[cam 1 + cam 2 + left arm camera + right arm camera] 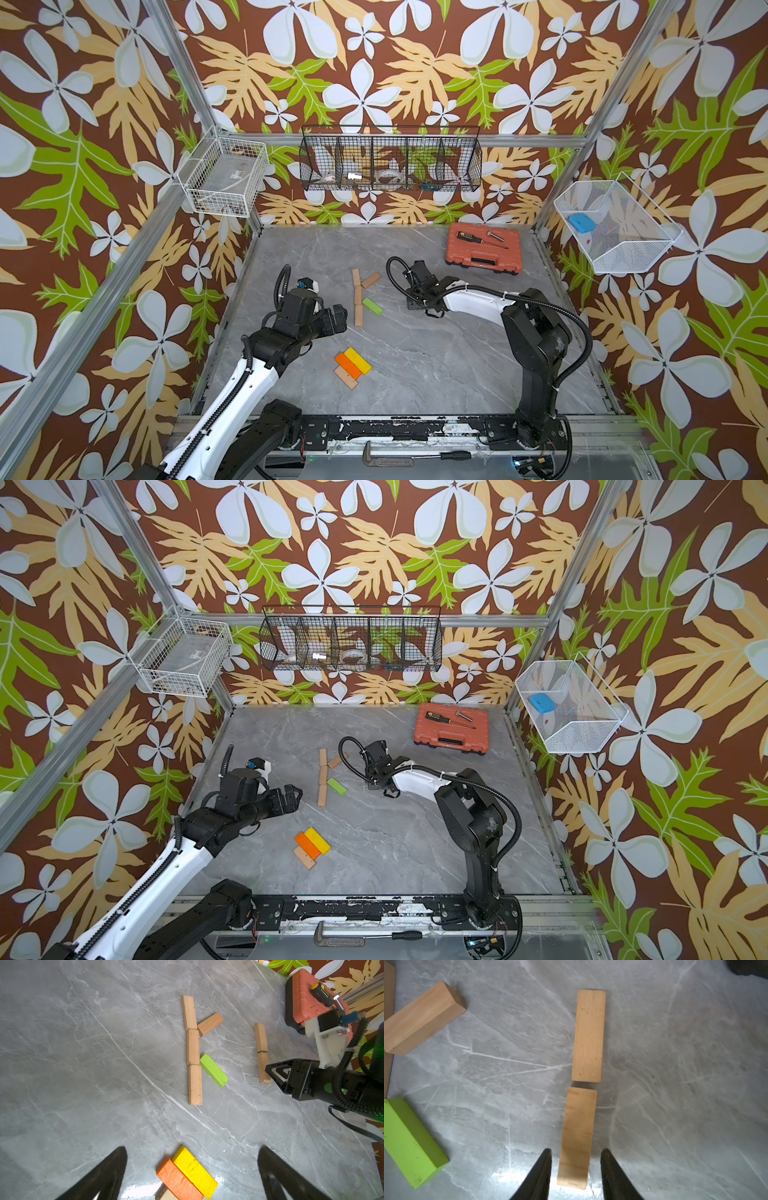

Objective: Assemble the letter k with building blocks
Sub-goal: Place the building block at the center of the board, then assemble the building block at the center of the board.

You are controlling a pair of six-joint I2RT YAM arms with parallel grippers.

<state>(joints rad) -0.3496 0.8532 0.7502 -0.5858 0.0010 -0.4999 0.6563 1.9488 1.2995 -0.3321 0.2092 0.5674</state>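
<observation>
**Right pincer straddling a spare plank beside the K**

In both top views, a column of three plain planks (pixel 357 296) is lying on the grey table (pixel 436 365). An angled plank (pixel 370 280) and a green plank (pixel 372 306) are branching off its side.

In the left wrist view, the left pincer (pixel 193 1148) is hanging wide apart, gripping nothing, with the orange plank (pixel 178 1181) and yellow plank (pixel 195 1172) showing between its fingers.

In the right wrist view, the right pincer (pixel 576 1150) is straddling the nearer plank (pixel 577 1126) of two laid end to end. Its jaws are released, with a gap showing on each side.
</observation>
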